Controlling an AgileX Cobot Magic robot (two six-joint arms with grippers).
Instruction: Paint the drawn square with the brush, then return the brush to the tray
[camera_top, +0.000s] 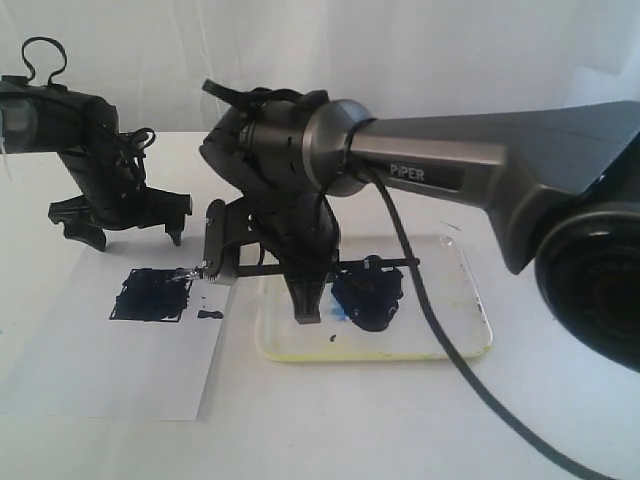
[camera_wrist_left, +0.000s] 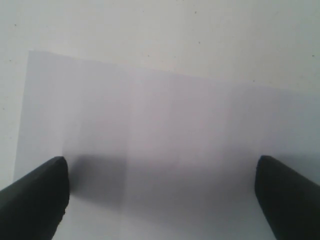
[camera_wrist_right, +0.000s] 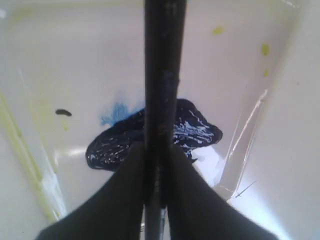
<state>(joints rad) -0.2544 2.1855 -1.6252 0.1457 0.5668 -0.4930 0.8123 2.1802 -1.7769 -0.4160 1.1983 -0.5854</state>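
Note:
The drawn square (camera_top: 150, 293) on the white paper sheet (camera_top: 120, 370) is daubed dark blue nearly all over. My right gripper (camera_top: 305, 290) reaches across from the right and is shut on the brush (camera_top: 385, 265), which lies level. Its black handle runs over the tray (camera_top: 470, 330), and its silver ferrule and bristles end at the square's right edge. In the right wrist view both fingers (camera_wrist_right: 125, 195) clamp the handle (camera_wrist_right: 164, 75) above the tray's dark blue blob (camera_wrist_right: 200, 131). My left gripper (camera_top: 120, 225) hangs open over the paper's far edge, holding nothing.
A small stray blot (camera_top: 210, 314) marks the paper between the square and the tray. The tray floor (camera_wrist_right: 75, 75) carries yellow stains and a black speck. The left wrist view has only bare paper (camera_wrist_left: 165, 125) between the spread fingertips (camera_wrist_left: 35, 200). A black cable (camera_top: 440, 330) drapes over the tray.

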